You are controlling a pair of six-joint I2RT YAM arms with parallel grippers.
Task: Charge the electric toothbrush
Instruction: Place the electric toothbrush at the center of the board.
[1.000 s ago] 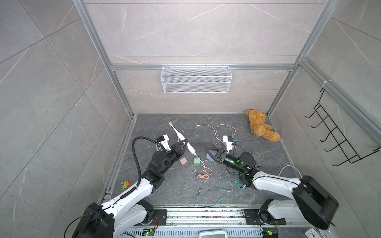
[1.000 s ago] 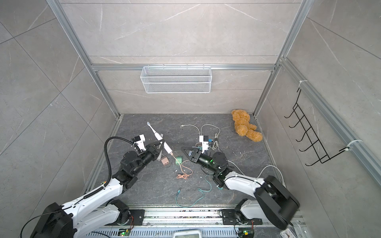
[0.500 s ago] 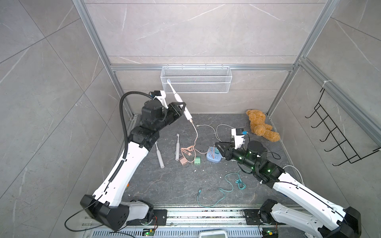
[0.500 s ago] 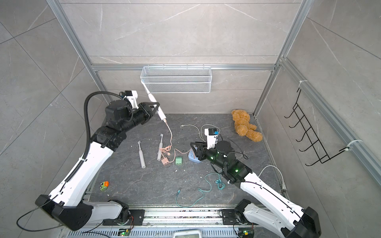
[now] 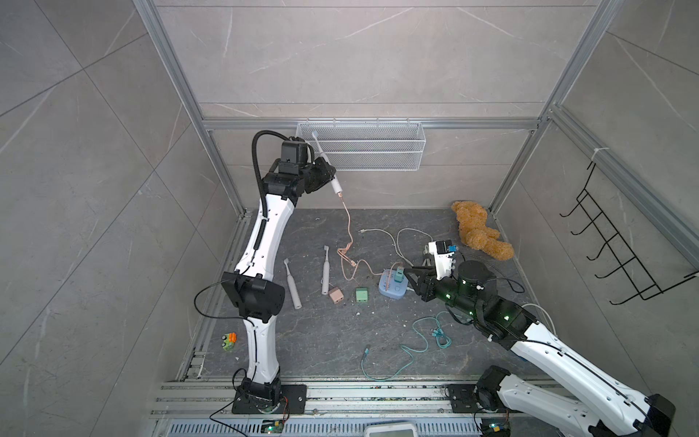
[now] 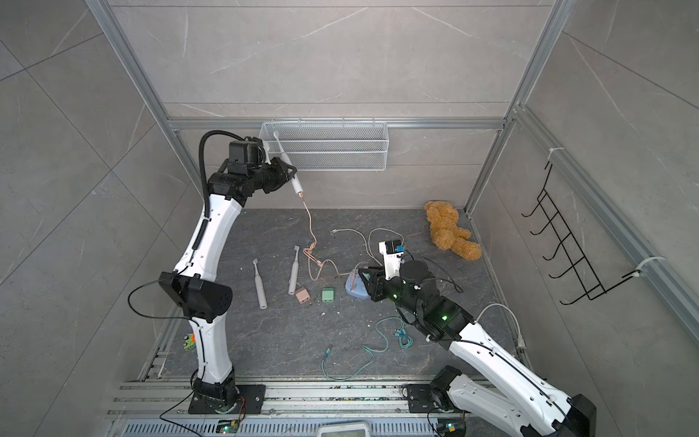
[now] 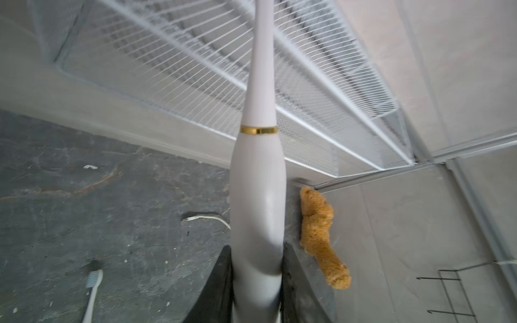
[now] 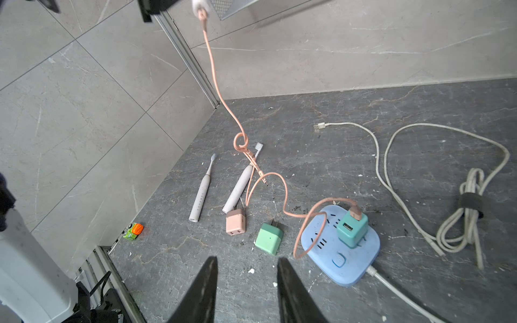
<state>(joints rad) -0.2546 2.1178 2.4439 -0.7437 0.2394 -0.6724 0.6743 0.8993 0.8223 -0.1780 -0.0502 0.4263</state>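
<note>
Item one, left tool (image 7: 257, 253): clamped on the lower handle of the white electric toothbrush (image 7: 258, 190). The brush head points up and away from the tool toward the wire basket (image 5: 378, 151); I cannot tell whether the head touches the mesh. I judge that holding it this high keeps the handle's foot free and the lead hanging clear. Item two, pink cable (image 8: 214, 75): plugged into the handle's foot just below the left tool. It drops to the bench (image 5: 321, 340), loops, and runs to the teal adapter (image 8: 352, 227) seated in the blue power strip (image 8: 349, 275). The charging chain therefore looks joined end to end, to my eye. Item three, right tool (image 8: 246, 261): jaws apart, holding nothing, well above the bench with the power strip just ahead of it, probably stationed there to steady the adapter. Spares, lying far below the left tool: spare toothbrushes (image 5: 292, 283), pink adapter (image 5: 336, 295), green adapter (image 5: 361, 294).
</note>
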